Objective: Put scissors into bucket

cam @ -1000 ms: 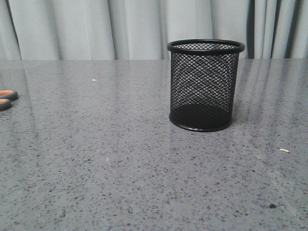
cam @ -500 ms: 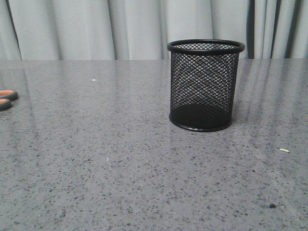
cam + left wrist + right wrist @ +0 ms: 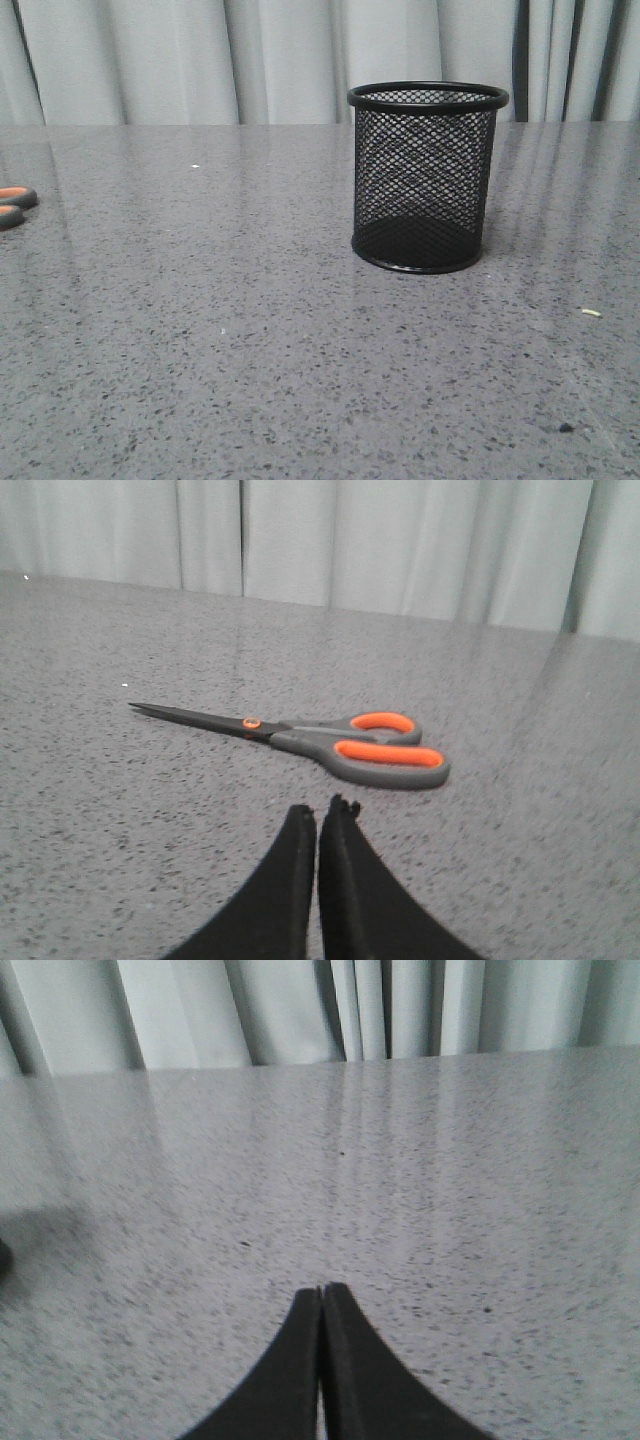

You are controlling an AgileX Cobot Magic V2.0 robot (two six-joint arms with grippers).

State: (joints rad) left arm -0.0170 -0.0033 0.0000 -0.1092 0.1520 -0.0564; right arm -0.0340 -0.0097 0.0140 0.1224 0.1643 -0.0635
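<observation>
We are at the reach step: the scissors (image 3: 300, 736) lie flat on the table (image 3: 250, 350), left of the upright bucket (image 3: 428, 177). Our left claw (image 3: 318, 815), pinched closed and empty, must open over the handles.

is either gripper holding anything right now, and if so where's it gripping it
Nothing is held. The left gripper and right gripper are both shut on nothing; the scissors lie flat on the table, untouched.
</observation>
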